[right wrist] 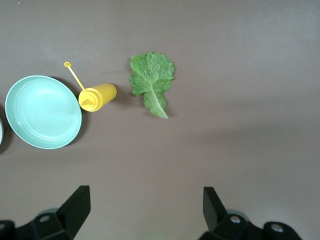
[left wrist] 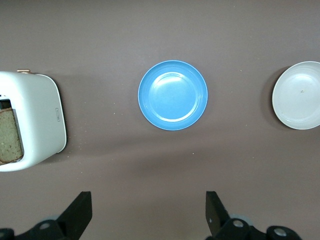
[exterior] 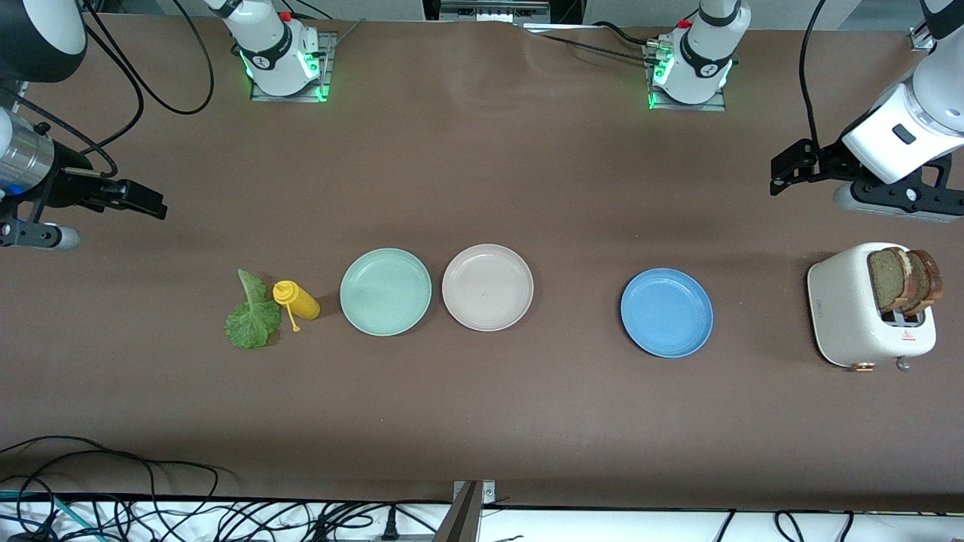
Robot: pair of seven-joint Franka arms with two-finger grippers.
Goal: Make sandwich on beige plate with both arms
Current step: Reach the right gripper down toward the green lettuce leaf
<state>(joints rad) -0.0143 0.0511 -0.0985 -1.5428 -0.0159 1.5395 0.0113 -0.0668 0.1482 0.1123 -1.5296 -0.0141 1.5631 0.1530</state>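
At frame centre, beige plate (exterior: 487, 287) bare. Both my pincers, left (left wrist: 148, 216) and right (right wrist: 143, 212), gape empty. Bread (exterior: 902, 280), light and crumbly: grip by edges.

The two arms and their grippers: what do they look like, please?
Both arms are white with black joint bands and black cables, on bases lit green. The left gripper and the right gripper are black, each with two flat fingers. The right arm also has a silver metal section.

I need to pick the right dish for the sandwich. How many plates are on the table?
3, in a row: green plate beside the yellow bottle, beige plate next to it, blue plate toward the toaster.
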